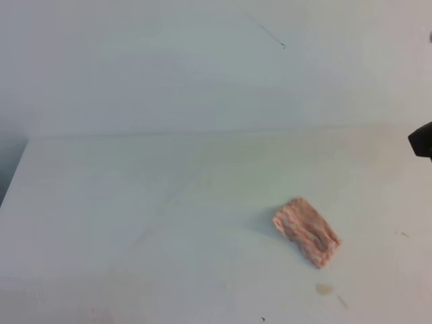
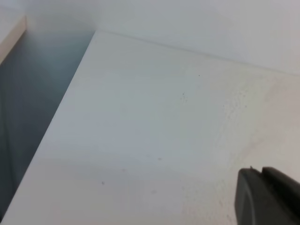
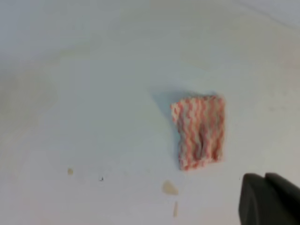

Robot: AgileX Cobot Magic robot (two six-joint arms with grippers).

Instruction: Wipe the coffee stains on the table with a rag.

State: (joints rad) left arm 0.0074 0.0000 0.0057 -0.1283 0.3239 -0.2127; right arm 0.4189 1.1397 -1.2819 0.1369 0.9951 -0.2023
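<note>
Pink-and-white wavy-striped cloth, the small soft rag (image 1: 306,231), lies flat and free on the wide white matte bench (image 1: 155,202), toward its right front part, with nothing holding it. Just in front of it sit the tan-brown coffee stains (image 3: 169,188): a small oval blot and a thin streak beside it, near the rag's front edge but not touching, plus a tiny faint spot (image 3: 70,171) well off to the side in the right wrist view.

Only a dark corner of the right pincer (image 3: 269,199) shows in its own view, raised and clear of the cloth; its jaws are together, clamped on nothing. The left pincer (image 2: 267,197) also shows only a dark edge over bare bench, so I cannot tell how its jaws stand.

The step in hand looks like fetching the rag. To do it well, the right pincer should part its jaws, descend over the cloth's thick middle fold, pinch firmly, then drag it forward across the blot with steady downward pressure.
</note>
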